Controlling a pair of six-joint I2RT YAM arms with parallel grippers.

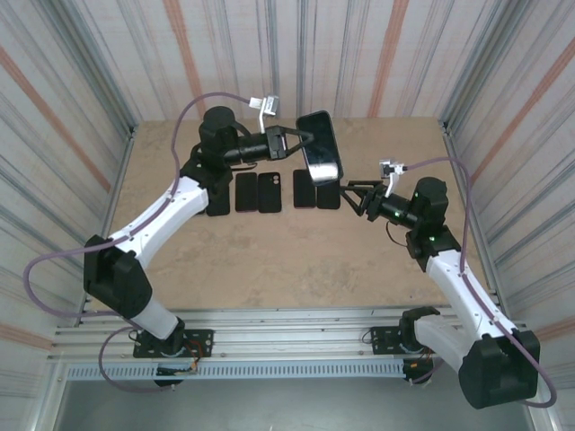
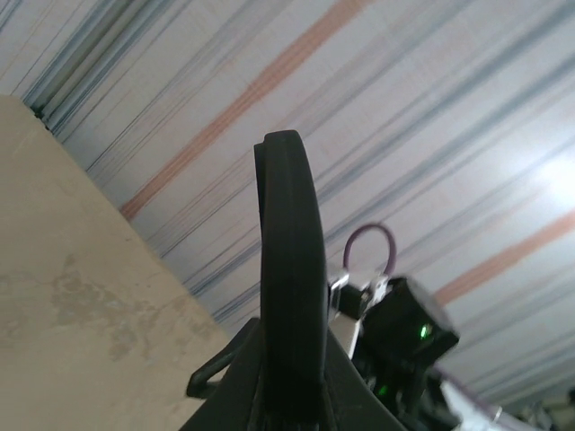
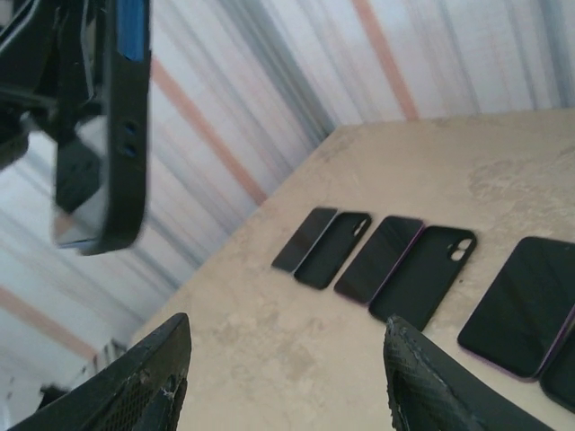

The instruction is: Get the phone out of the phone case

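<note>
My left gripper point(image 1: 304, 140) is raised above the far middle of the table, shut on the phone point(image 1: 321, 145), which sits in its black phone case point(image 3: 127, 135). In the left wrist view the cased phone point(image 2: 289, 260) stands edge-on, rising from between the fingers of the left gripper point(image 2: 289, 391). My right gripper point(image 1: 356, 193) hovers just right of and below the phone, open, with nothing between its fingers. In the right wrist view the right gripper point(image 3: 287, 377) spreads wide over the table, and the phone's glossy face point(image 3: 79, 193) hangs at the upper left.
A row of dark phones and empty cases lies flat on the tan table point(image 1: 269, 260) under the held phone: point(image 1: 246, 192), point(image 1: 269, 192), point(image 1: 305, 189), point(image 1: 328, 196). Striped walls close in the back and both sides. The near half of the table is bare.
</note>
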